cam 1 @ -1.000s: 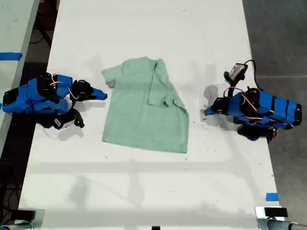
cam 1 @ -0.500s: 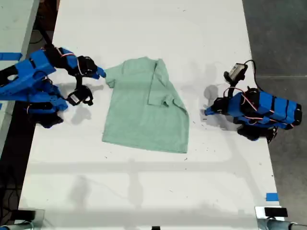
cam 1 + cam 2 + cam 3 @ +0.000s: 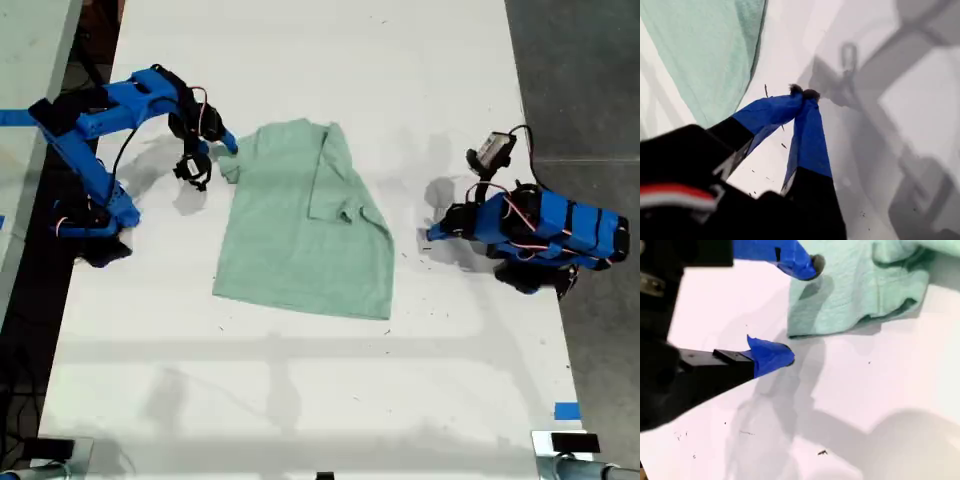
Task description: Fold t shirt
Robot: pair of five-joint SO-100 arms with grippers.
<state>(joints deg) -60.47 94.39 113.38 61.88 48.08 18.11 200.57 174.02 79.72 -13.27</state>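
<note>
Our second gripper (image 3: 212,158) hovers with jaws spread wide at the t shirt (image 3: 300,225)'s sleeve, holding nothing. Our first gripper (image 3: 804,93) rests pinched together and empty beside the shirt's other edge. We see the shirt lying partly folded on the white table (image 3: 300,400).

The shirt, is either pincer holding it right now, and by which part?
Nothing is held. My second pincer is open at the sleeve of the shirt, not closed on it. My first pincer is shut, empty, on the table.

White table (image 3: 300,400), t shirt (image 3: 290,240) flat, perhaps part-folded.
</note>
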